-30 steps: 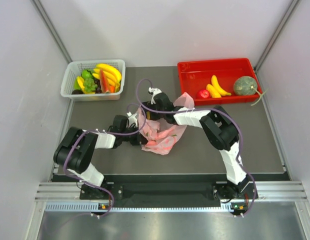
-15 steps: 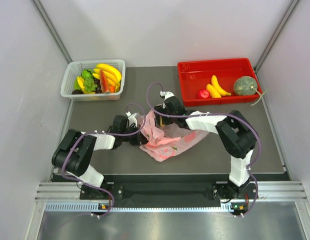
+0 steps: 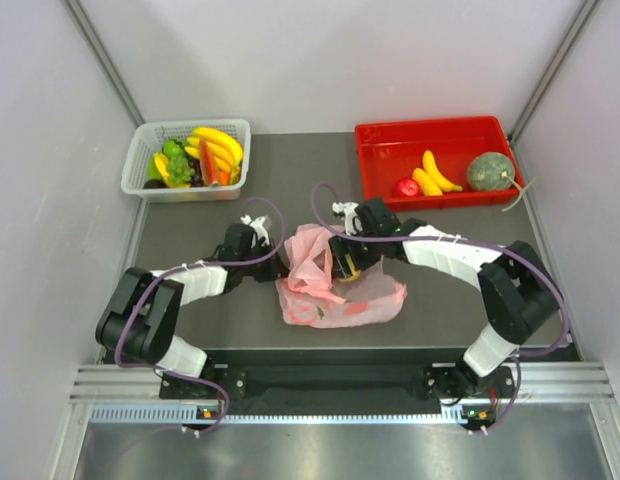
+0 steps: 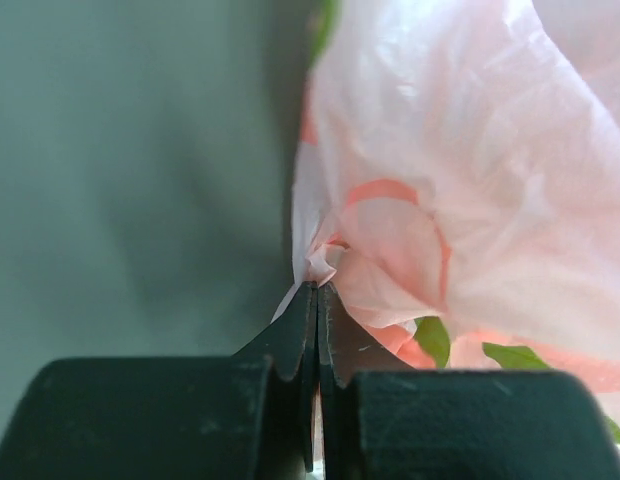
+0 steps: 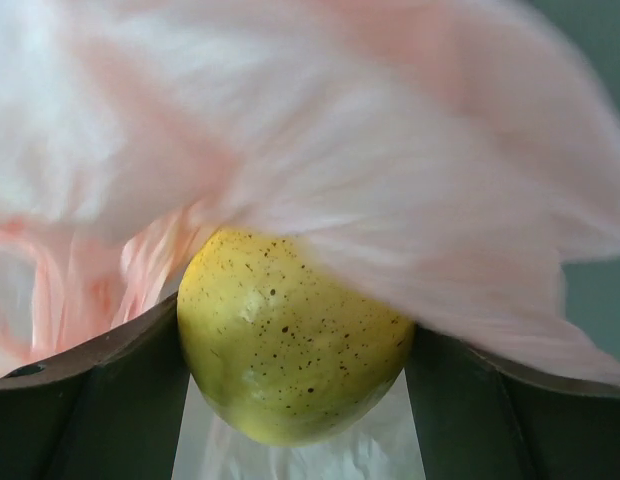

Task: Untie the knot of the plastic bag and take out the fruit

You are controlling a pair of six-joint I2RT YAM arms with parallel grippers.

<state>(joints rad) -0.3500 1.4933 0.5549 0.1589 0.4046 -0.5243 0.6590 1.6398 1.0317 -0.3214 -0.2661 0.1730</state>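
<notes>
Thin translucent pink plastic bag point(image 3: 375, 298) lies crumpled mid-table on dark grey mat point(image 3: 190, 225), btwn both arms. L gripper point(image 3: 277, 264) is at the bag's left edge. In the left wrist view we see its jaws pressed together, pinching a fold of the film. R gripper point(image 3: 346, 264) is at the bag's upper middle, clamped on a round yellow-green speckled fruit point(image 5: 290, 340) w/ film draped over the fruit's top. Red plastic tray point(image 3: 380, 140) at far right holds small yellow bananas point(image 3: 435, 172), small red fruit point(image 3: 406, 187) and dull-green round melon point(image 3: 489, 171). White mesh basket point(image 3: 140, 160) at far left has a fruit heap.
</notes>
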